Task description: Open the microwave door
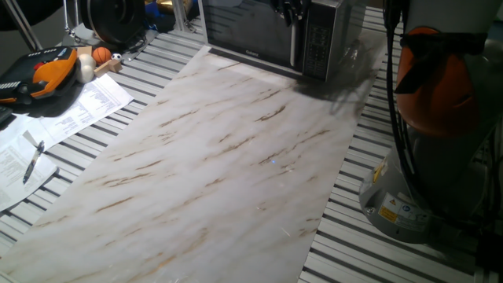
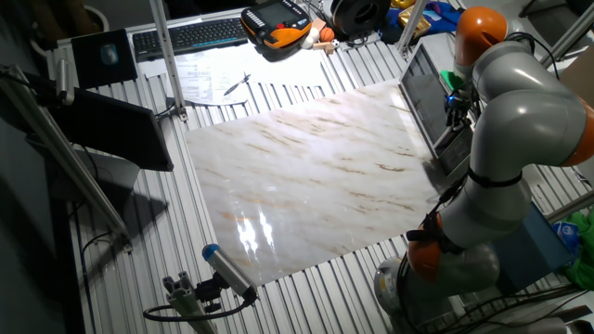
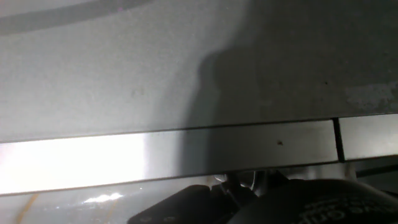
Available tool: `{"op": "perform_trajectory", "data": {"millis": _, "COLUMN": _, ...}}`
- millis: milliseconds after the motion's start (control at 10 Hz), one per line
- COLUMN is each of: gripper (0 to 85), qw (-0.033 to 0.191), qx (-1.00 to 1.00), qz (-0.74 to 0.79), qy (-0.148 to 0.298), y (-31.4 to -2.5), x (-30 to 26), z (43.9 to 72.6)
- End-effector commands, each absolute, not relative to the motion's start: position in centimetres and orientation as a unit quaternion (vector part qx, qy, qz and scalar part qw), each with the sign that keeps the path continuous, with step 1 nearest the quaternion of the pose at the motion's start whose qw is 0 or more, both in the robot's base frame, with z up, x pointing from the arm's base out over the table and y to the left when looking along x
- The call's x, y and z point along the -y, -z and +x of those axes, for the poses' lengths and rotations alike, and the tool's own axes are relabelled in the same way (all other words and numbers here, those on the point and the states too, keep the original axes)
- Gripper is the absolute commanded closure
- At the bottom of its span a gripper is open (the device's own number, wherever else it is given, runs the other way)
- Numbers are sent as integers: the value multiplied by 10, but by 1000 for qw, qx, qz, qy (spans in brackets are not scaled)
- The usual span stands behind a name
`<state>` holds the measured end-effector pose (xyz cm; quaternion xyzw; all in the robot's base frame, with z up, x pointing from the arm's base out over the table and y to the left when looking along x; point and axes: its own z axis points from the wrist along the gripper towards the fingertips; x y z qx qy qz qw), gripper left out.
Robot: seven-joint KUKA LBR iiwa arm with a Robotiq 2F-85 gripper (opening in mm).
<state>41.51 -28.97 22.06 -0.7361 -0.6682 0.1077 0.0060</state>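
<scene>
The gripper [image 1: 289,11] sits right up against the microwave door [image 1: 247,27], presumably reaching for its handle, though I cannot tell whether its fingers are spread or clamped.

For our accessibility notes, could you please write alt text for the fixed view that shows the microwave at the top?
A silver microwave stands at the far edge of a marble-patterned tabletop, with the robot's dark gripper at its door. Papers, a pen and an orange tool case lie left.
</scene>
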Motion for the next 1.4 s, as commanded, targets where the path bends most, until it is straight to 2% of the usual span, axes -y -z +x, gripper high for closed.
{"op": "perform_trajectory", "data": {"millis": 0, "gripper": 680, "qw": 6, "qx": 668, "qz": -736, "qy": -107, "y": -220, "x": 290, "z": 414}}
{"op": "perform_trajectory", "data": {"millis": 200, "gripper": 680, "qw": 5, "qx": 668, "qz": -736, "qy": -106, "y": -220, "x": 289, "z": 414}}
{"op": "perform_trajectory", "data": {"millis": 300, "gripper": 850, "qw": 5, "qx": 667, "qz": -737, "qy": -104, "y": -220, "x": 289, "z": 414}}
{"op": "perform_trajectory", "data": {"millis": 700, "gripper": 850, "qw": 3, "qx": 667, "qz": -741, "qy": -86, "y": -218, "x": 287, "z": 415}}
{"op": "perform_trajectory", "data": {"millis": 900, "gripper": 850, "qw": -9, "qx": 659, "qz": -748, "qy": -85, "y": -213, "x": 278, "z": 416}}
{"op": "perform_trajectory", "data": {"millis": 1300, "gripper": 850, "qw": -6, "qx": 659, "qz": -747, "qy": -87, "y": -214, "x": 275, "z": 418}}
